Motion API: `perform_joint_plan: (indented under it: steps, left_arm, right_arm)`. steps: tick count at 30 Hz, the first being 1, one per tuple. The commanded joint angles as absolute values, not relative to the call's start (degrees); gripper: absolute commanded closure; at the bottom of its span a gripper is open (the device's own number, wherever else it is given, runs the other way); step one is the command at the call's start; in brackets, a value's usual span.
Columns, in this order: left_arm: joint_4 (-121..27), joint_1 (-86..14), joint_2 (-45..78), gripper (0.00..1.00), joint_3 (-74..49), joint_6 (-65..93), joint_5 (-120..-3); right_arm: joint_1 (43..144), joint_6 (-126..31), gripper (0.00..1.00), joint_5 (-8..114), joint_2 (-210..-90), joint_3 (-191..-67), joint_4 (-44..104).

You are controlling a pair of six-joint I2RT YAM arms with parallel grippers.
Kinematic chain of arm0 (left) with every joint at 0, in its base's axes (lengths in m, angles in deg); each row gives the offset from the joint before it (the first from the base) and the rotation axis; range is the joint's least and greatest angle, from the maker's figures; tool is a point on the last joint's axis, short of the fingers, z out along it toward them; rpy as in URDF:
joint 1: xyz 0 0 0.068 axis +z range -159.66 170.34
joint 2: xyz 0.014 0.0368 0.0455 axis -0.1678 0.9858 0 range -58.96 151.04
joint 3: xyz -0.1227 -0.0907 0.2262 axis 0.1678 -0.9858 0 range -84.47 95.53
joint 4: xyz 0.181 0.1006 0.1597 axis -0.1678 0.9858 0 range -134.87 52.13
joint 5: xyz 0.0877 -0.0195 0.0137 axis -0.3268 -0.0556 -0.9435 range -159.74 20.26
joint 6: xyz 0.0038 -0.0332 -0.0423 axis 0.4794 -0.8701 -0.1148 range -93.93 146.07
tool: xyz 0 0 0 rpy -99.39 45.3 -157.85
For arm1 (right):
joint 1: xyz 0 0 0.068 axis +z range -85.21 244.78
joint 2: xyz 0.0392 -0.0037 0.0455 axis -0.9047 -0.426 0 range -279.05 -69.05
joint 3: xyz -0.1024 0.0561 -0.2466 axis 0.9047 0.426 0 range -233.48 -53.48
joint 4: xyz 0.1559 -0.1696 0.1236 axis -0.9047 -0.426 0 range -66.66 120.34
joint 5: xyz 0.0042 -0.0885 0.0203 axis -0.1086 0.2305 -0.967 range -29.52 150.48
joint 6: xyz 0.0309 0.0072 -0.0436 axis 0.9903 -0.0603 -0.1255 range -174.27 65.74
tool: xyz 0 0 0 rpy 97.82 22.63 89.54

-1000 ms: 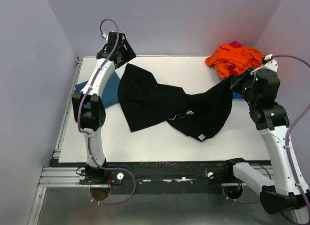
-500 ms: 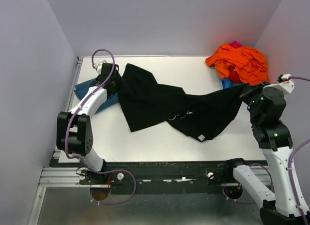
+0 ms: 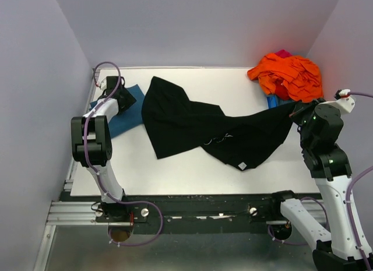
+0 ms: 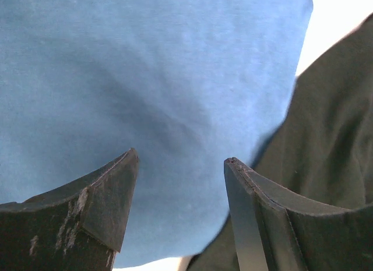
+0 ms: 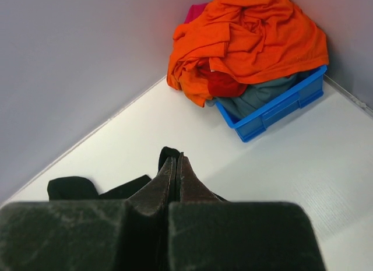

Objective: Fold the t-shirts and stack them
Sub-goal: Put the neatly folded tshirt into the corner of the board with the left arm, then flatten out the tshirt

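Right claw (image 5: 176, 163) pinches only a corner of the black shirt (image 3: 192, 128) and could slip; left claw (image 4: 182, 166), wide over the blue shirt (image 4: 145, 78), may snag both.

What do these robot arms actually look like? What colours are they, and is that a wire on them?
The left arm and the right arm are built alike, from white tubular links joined by chunky black joints. A thin purple cable loops along each. The fingers are dark, curved and tapered, with scuffed, scratched surfaces.
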State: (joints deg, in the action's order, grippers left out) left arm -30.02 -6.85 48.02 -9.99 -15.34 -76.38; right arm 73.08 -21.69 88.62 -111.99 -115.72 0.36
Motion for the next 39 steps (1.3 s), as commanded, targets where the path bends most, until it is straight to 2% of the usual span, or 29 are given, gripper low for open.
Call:
perform_joint_plan:
  steps: [1,7,13,15,22,26,29,33,39]
  left_arm:
    - [-32.3,-3.3,51.7,0.24,-10.1,-17.3,-72.4]
    - [-30.4,4.6,56.3,0.24,-7.4,-15.7,-73.2]
    - [-31.5,6.0,54.2,0.23,-9.0,-15.1,-77.9]
    - [-33.3,5.6,52.1,0.23,-9.8,-14.8,-75.6]
    - [-32.7,-3.6,43.5,0.16,-11.2,-12.4,-77.5]
    - [-31.4,-5.8,37.7,0.16,-13.1,-14.2,-76.4]
    - [-31.1,-7.5,32.6,0.21,-18.3,-19.4,-75.2]
    - [-29.5,-11.6,23.2,0.21,-29.2,-31.7,-78.6]
    - [-20.9,-18.1,10.8,0.25,-35.8,-33.9,-84.2]
  right_arm:
    - [73.0,-20.8,0.99,87.7,-112.9,-115.3,2.5]
    - [73.0,-21.0,0.99,87.6,-113.0,-115.7,2.0]
    - [73.0,-21.1,0.99,88.0,-113.6,-117.0,1.2]
    - [73.0,-21.0,0.99,87.4,-113.8,-116.8,1.2]
    - [73.0,-20.3,0.99,83.1,-115.1,-115.4,2.0]
    - [73.0,-20.9,0.99,80.8,-116.2,-114.7,2.1]
    - [73.0,-20.1,0.99,80.5,-117.3,-113.6,2.1]
    - [73.0,-19.0,0.99,80.1,-117.7,-111.4,3.0]
    - [73.0,-18.9,0.99,78.9,-117.7,-109.6,4.1]
